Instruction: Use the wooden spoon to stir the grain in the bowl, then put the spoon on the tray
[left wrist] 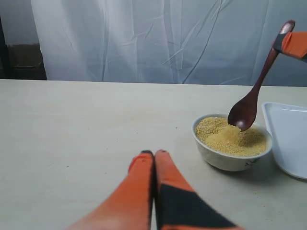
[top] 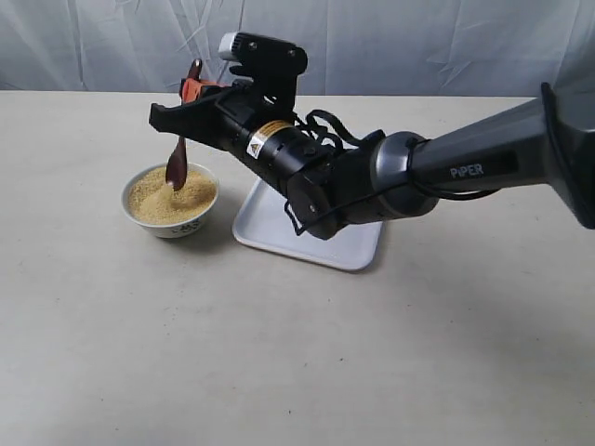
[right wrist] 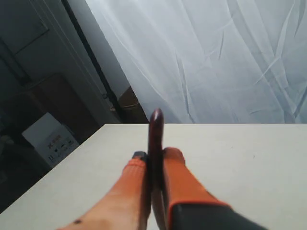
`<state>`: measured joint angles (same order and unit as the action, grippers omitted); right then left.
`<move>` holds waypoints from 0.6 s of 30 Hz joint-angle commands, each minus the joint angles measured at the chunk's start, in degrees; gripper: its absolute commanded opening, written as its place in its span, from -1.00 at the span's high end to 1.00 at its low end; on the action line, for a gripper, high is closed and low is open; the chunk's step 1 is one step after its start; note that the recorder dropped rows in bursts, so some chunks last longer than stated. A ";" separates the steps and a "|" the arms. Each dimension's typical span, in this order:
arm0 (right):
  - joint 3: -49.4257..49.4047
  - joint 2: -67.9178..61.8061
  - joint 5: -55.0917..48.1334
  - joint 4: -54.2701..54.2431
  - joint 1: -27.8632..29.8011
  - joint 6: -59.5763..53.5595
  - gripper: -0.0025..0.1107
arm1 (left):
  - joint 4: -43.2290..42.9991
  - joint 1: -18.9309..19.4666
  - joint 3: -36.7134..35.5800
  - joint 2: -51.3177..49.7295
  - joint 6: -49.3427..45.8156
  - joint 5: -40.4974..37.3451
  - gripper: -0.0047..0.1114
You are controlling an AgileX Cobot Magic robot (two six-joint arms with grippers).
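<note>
Exterior view: right gripper (top: 191, 90) clamps spoon (top: 177, 170) high up, tip in grain (top: 156, 201). Swing wide and bowl (top: 178, 226) tips, grain spills! Meanwhile left gripper (left wrist: 154, 156) pinched together, empty.

Right arm (top: 483, 158): tapered dark-grey shell with white "PIPER" lettering (top: 469, 171), then a rounded glossy black-grey joint housing (top: 353, 190). The wrist section is a black cylinder with a gold-white band and a yellow triangle warning label (top: 255, 145). Black cables (top: 323, 124) loop outside the wrist. Black camera module (top: 265, 56) on top, silver-grey cap on 1 end. Right gripper (top: 189, 90): black body, 2 orange fingers (right wrist: 180, 172), black patch toward the base of 1. Left gripper (left wrist: 153, 154): same 2 orange fingers, rounded tips, black panel on 1.
</note>
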<state>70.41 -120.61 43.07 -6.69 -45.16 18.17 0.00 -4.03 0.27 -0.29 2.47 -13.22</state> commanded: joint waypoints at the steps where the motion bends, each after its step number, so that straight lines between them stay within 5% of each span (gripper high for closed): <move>1: 0.15 0.64 0.09 -2.70 0.03 -4.74 0.97 | 0.00 0.06 -0.27 0.29 0.05 0.31 0.92; 18: 0.15 -4.88 1.22 0.13 -1.16 -2.61 0.97 | 0.00 0.06 -0.27 0.29 0.05 0.31 0.92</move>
<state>70.46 -125.24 45.13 -8.77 -45.89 14.33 0.00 -4.03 0.27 -0.29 2.47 -13.22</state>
